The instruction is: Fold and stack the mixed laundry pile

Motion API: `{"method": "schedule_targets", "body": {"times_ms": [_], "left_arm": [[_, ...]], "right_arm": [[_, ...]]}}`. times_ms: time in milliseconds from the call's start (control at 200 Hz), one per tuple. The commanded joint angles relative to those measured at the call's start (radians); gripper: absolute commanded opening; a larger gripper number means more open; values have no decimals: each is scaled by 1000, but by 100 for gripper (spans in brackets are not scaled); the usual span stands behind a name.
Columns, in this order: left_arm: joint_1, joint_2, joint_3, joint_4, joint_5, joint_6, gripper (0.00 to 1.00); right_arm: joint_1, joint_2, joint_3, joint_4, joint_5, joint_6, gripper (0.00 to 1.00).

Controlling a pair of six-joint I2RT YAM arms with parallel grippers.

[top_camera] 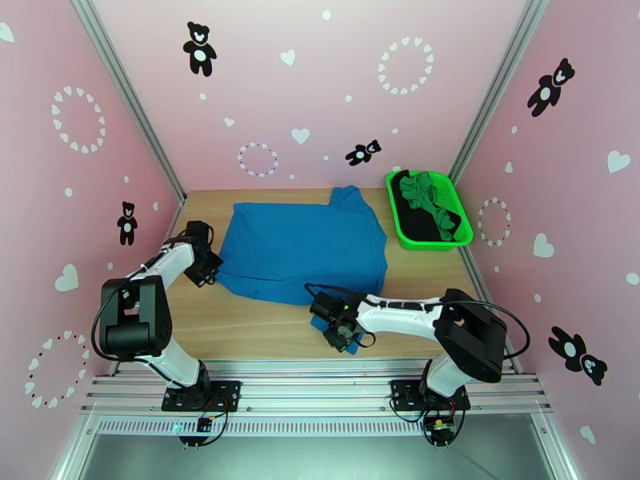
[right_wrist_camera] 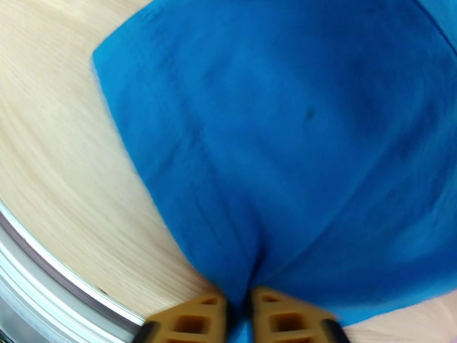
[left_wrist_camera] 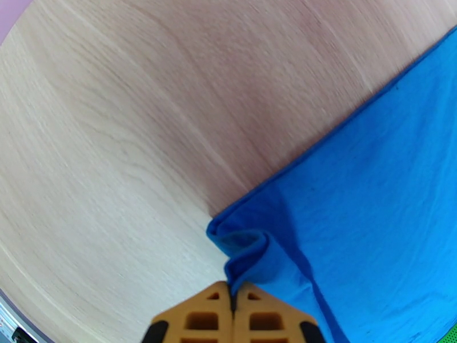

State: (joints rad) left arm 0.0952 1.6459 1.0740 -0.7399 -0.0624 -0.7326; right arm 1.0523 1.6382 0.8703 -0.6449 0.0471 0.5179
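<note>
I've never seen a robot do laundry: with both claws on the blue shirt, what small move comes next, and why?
Probably lift both pinched spots together and carry them across to start a fold. The left gripper is shut on the left edge of the blue T-shirt, the right gripper on its near edge, and the shirt lies spread on the table.

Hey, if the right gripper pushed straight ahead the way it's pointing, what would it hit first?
The blue T-shirt. The right gripper is shut on a fold of it, and more blue cloth lies straight ahead. Depth is blurred, so the wooden table beneath may come right after.
</note>
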Motion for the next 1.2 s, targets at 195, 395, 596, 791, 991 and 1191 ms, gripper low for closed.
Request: {"method": "schedule_targets", "body": {"times_ms": [195,395,596,791,991,1191], "left_arm": [[5,-128,-89,-27,16,7,0],[5,-195,-189,-16,16,-10,0],[5,-251,-252,-13,7,-21,0],[5,-292,-278,-34,13,-22,0],[4,-307,-191,-86,18,-19,0],[5,-243,-62,-125,14,-10,0]], "right_arm": [[65,9,-44,-75,85,35,0],[105,-178,-62,-212,140,109,0],[107,-389,-123,-277,162,191,0],[106,-486,-99,-299,211,198,0],[27,-403,59,-336,275,73,0],[-120,-260,281,-398,349,-150,0]]}}
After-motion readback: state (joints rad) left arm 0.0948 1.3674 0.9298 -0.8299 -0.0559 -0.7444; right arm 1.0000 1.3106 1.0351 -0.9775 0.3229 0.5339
